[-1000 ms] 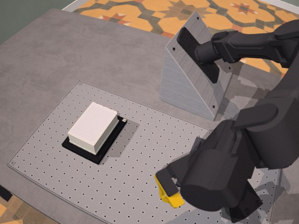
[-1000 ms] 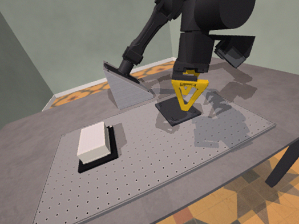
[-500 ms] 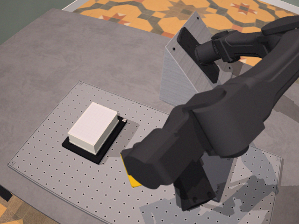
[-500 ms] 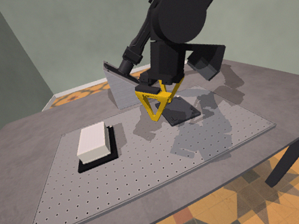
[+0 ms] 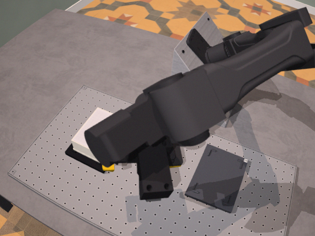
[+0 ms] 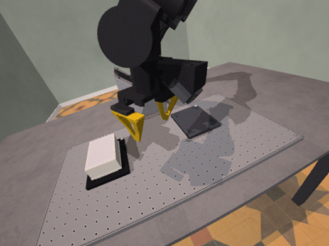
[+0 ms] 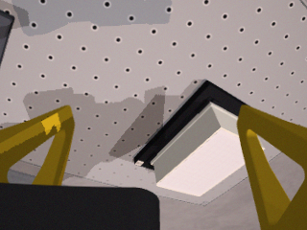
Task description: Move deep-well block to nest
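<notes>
— Where is the deep-well block (image 6: 102,155)?

— Upright on nest N1 (image 6: 107,178), toward the left edge of the perforated plate (image 6: 202,190) in the exterior view.

— And the gripper (image 6: 150,118)?

— Released, yellow fingers (image 6: 134,125) spread wide with nothing between them, hanging above the plate's middle, just beside the block but apart from it. Nest N2 (image 6: 195,119) lies bare near the plate's far edge.
</notes>
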Controlling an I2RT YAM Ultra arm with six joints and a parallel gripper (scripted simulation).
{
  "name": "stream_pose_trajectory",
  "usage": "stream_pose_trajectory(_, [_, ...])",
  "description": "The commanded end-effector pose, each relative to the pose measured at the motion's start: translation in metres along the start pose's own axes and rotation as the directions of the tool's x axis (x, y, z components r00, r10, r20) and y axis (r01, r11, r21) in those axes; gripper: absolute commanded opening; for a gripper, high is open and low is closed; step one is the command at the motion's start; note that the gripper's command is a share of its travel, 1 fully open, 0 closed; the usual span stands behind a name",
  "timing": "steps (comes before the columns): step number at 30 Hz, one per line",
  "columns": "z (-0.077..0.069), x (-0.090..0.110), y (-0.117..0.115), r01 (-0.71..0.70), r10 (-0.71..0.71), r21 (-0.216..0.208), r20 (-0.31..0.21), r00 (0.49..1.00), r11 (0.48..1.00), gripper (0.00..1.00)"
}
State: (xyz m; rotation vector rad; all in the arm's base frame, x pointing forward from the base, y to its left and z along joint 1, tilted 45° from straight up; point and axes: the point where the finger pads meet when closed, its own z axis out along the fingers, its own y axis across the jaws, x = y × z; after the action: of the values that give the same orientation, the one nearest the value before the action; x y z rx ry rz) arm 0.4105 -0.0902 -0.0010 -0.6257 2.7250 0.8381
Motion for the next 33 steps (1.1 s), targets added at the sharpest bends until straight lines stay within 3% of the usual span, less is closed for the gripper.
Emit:
stream_pose_trajectory(1, [-0.01, 0.006, -0.009, -0.053, 0.053, 0.012, 0.026, 0.998, 0.999, 1.0])
stream_pose_trajectory(3, [-0.008, 0.014, -0.015, -0.118, 0.118, -0.004, 0.03, 0.993, 0.993, 1.0])
stream_pose_trajectory(10, [-0.002, 0.034, -0.03, -0.119, 0.119, -0.003, 0.03, 0.992, 0.993, 1.0])
stream_pose_trajectory(15, [0.005, 0.055, -0.041, -0.275, 0.277, -0.048, 0.037, 0.96, 0.96, 1.0])
stream_pose_trajectory(22, [0.012, 0.075, -0.052, -0.276, 0.278, -0.048, 0.037, 0.96, 0.96, 1.0])
stream_pose_trajectory(27, [0.02, 0.098, -0.06, -0.422, 0.428, -0.098, 0.04, 0.903, 0.901, 1.0])
stream_pose_trajectory(33, [0.029, 0.122, -0.069, -0.45, 0.456, -0.109, 0.04, 0.889, 0.886, 1.0])
